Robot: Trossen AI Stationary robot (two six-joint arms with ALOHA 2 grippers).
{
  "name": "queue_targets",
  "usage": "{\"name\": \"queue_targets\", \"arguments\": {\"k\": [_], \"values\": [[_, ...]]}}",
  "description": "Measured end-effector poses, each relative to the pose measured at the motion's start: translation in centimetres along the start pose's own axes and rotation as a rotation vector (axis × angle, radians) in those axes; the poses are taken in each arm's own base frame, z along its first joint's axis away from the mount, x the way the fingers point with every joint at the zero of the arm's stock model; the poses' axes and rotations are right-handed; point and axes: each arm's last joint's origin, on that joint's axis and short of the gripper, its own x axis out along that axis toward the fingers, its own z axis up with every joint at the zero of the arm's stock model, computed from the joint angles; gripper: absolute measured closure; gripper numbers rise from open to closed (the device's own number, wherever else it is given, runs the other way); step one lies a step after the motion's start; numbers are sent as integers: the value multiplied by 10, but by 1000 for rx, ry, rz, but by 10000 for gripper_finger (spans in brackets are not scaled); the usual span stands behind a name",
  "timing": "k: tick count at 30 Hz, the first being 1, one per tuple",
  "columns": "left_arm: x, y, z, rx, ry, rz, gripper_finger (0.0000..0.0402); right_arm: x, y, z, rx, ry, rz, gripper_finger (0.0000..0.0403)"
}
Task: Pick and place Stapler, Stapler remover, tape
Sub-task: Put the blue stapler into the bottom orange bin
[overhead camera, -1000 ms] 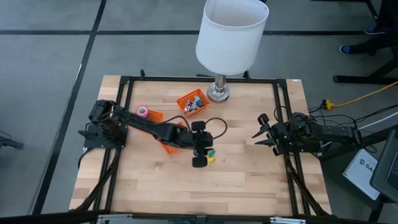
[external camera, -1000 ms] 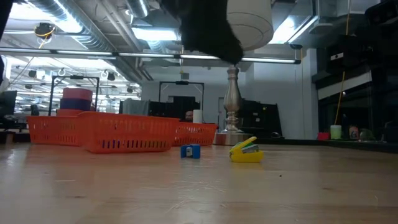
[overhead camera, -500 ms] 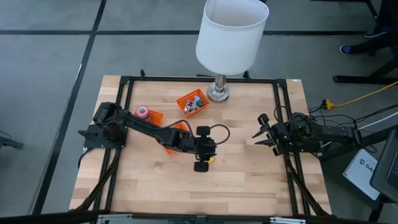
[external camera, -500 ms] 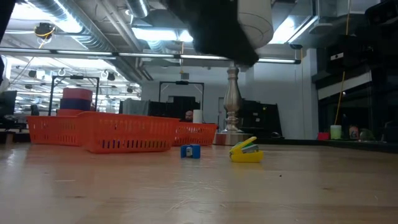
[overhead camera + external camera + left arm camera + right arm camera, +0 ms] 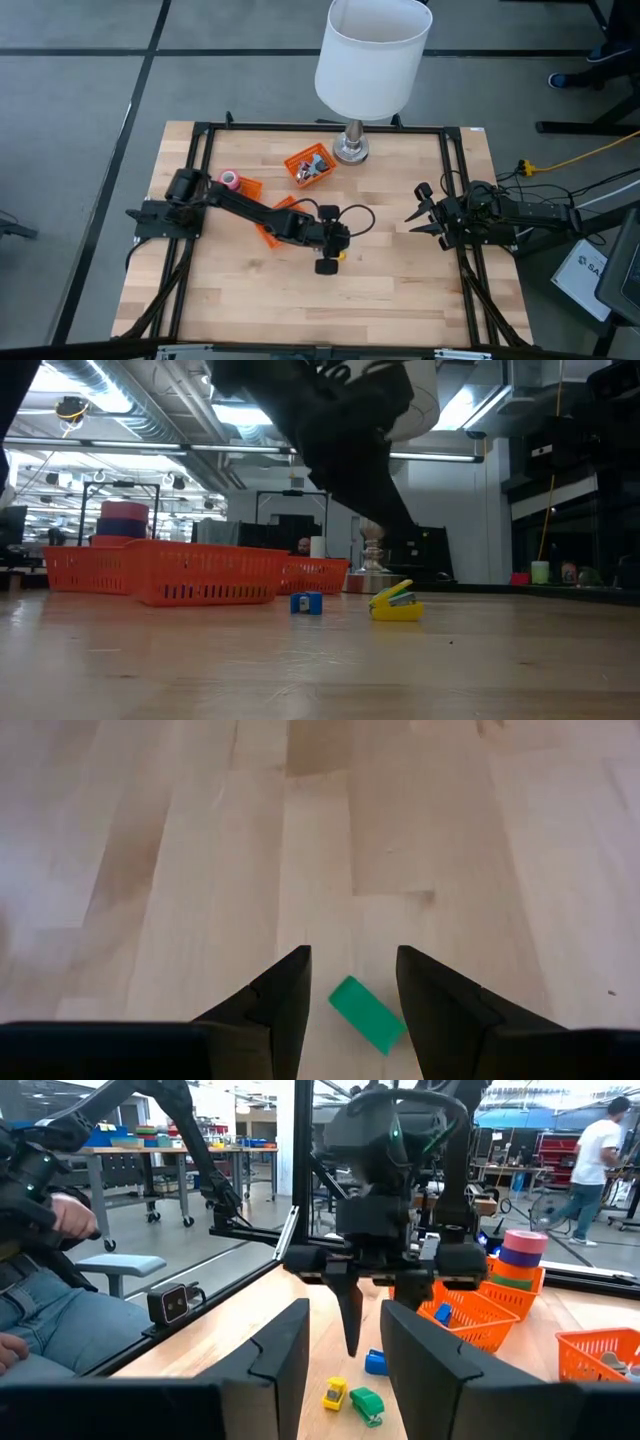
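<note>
High view: left gripper (image 5: pixel 326 262) is held over mid-table beside a yellow piece (image 5: pixel 340 255); right gripper (image 5: pixel 418 212) is parked open at the right edge.

Left wrist view: open fingers (image 5: pixel 280 998) are seen straddling a green piece (image 5: pixel 366 1013).

Right wrist view: tape (image 5: pixel 524 1246) is stacked in the rear basket. No wrong pick is shown, the green piece being a stapler.

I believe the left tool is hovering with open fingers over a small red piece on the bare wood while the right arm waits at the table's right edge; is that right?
Not quite: the small piece under the left tool is green, not red, as the left wrist view shows. The rest holds: the fingers are open, the piece lies on the bare wood, and the right tool waits at the table's right edge.
</note>
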Motion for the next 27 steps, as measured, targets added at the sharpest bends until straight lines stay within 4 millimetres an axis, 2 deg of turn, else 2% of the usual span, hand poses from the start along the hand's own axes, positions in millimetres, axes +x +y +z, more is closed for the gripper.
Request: {"name": "queue_targets", "arguments": {"k": [5,9,16,19,24,27], "values": [[9,1,-6,-3,26,7,256,0,0,0,0,0,0,274],[8,1,-7,-4,44,0,256,0,0,0,0,0,0,274],[-19,1,-5,-38,122,-43,256,0,0,0,0,0,0,274],[-25,2,-9,-165,184,-39,256,0,0,0,0,0,0,274],[-25,9,-10,-591,203,15,256,0,0,0,0,0,0,274],[-24,11,-10,-584,205,20,256,0,0,0,0,0,0,274]]}}
